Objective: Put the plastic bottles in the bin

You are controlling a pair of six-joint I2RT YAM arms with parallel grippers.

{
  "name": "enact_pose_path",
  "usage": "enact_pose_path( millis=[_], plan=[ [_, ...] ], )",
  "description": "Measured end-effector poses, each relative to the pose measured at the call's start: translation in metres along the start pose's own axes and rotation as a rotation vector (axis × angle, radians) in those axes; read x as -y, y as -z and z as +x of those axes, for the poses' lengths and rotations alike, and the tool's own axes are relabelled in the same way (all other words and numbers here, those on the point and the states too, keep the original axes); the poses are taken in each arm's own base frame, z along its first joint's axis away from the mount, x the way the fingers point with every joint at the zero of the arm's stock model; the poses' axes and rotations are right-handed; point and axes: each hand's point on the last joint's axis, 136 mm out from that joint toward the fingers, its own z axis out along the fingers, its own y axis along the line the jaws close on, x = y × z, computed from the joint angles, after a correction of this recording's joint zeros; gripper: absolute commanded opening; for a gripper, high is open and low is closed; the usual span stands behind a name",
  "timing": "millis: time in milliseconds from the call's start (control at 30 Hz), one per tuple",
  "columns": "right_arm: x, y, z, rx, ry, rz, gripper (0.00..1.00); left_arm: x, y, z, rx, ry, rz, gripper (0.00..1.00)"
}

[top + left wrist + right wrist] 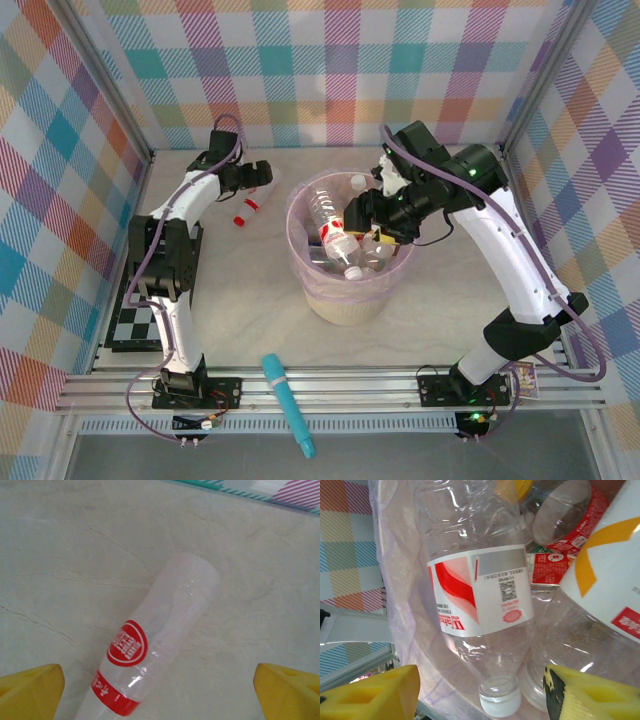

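One bottle point(160, 630) lies on the desk point(60, 555) left of the bin point(345, 305), directly under the released left gripper point(258, 178), its long axis slanting across the jaws. The right gripper point(377, 232) is closing over the bin.

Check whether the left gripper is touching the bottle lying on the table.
Apart. In the left wrist view the left gripper has its open fingers either side of the bottle, with bare table showing between each and it.

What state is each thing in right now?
bin, upright, several bottles inside
loose bottle, lying on its side, outside the bin
left gripper, jaws open above the loose bottle
right gripper, jaws closing over the bin
teal stick, lying flat
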Motion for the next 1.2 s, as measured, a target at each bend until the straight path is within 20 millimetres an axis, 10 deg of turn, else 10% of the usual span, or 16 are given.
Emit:
enact_pose_path(
  millis=[433, 900, 1200],
  plan=[
    [0.013, -0.043, -0.001, -0.036, 0.017, 0.065, 0.53, -0.013, -0.031, 0.026, -0.076, -0.018, -0.035, 0.94],
    [0.016, 0.034, -0.039, 0.237, 0.031, -0.003, 0.65, -0.01, -0.034, 0.012, -0.063, -0.087, -0.031, 0.92],
    [0.04, 0.028, -0.049, 0.24, -0.016, 0.011, 0.65, -0.011, -0.052, 0.023, -0.123, -0.114, -0.026, 0.79]
  ],
)
